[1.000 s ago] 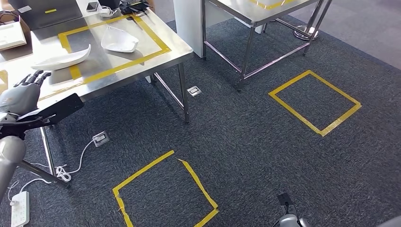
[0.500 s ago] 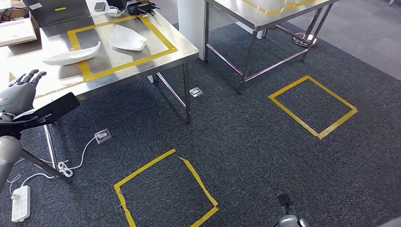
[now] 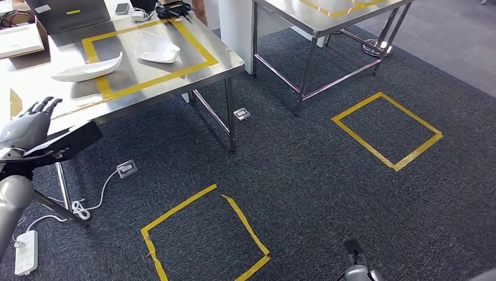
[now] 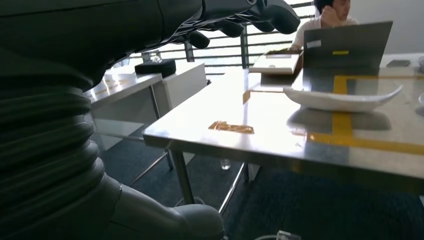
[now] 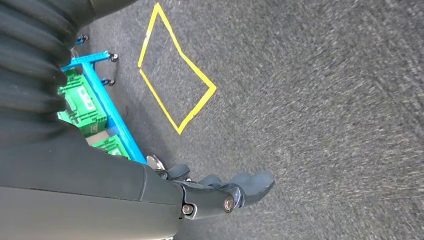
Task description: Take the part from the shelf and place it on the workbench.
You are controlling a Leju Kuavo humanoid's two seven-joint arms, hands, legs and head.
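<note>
The left hand [image 3: 26, 126] hangs level with the near edge of the steel bench [image 3: 175, 73], its dark fingers [image 3: 44, 106] spread apart and holding nothing. The left wrist view shows them [image 4: 240, 15] from behind, fanned above the bench's corner. The right hand [image 5: 220, 192] hangs low beside the body over the carpet [image 3: 304, 175], fingers loosely extended and apart, nothing in them.

Two white parts lie on the bench: a long, shallow, boat-shaped shell [image 3: 88, 67] nearer the left hand, lying across the edge of a rectangle of yellow tape, and a shorter, pointed one [image 3: 155, 48] beyond it, inside the rectangle. They look like smooth moulded plastic, and they lie apart from each other. From the wrist the long shell [image 4: 342, 97] is seen side-on, its rim curving up at both ends, mirrored in the polished metal.

A second steel bench [image 3: 327, 14] stands to the right, also taped in yellow. Two yellow tape squares mark the dark, coarse carpet: one near [image 3: 202, 234], one farther right [image 3: 387, 130].

The left wrist view adds a person [image 4: 325, 15] seated behind an open laptop [image 4: 347, 45] at the far end. The right wrist view adds a blue-framed shelf [image 5: 107, 95] carrying green crates [image 5: 82, 102].
</note>
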